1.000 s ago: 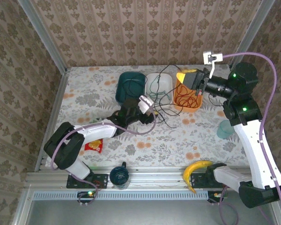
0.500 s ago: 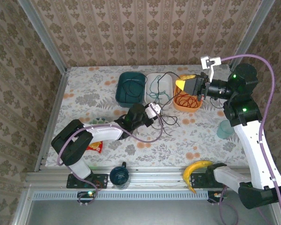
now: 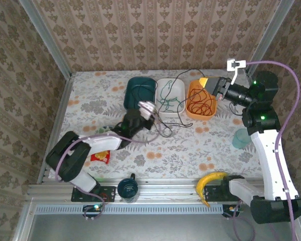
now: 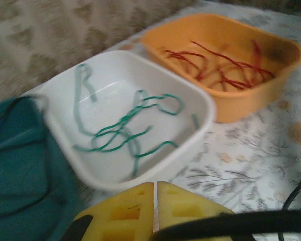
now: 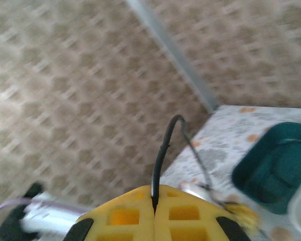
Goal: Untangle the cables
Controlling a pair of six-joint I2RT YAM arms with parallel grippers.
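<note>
At the near edge of the table (image 3: 190, 150) stand a dark mug (image 3: 127, 188) and, more to the right, a banana (image 3: 210, 179). A red snack packet (image 3: 100, 156) lies a little further in, beside the left arm. A pale teal cup (image 3: 239, 138) stands at the right side, near the right arm.

The left arm reaches low over the middle of the table. In the left wrist view, the yellow pads of the left gripper (image 4: 154, 188) meet with only a thin seam between them. The black cable (image 4: 241, 222) comes out at this seam and runs away to the right, so it seems pinched there.

Behind this gripper three bins stand in a row, touching side by side. The dark teal bin (image 4: 20, 170) is on the left and has a thin dark line in it, too blurred to name. The white bin (image 4: 120, 70) is in the middle and holds the green cable (image 4: 125, 133) in loose loops. The orange bin (image 4: 241, 108) is on the right and holds the red cable (image 4: 215, 70), also loosely coiled.

In the top view the black cable lies in loops on the table in front of the white bin. It then rises in an arc to the right gripper (image 3: 210, 84), which hangs in the air over the far right of the orange bin. In the right wrist view its pads are pressed together on the black cable, which stands up out of the seam. Behind everything is the patterned wall (image 3: 155, 35).
</note>
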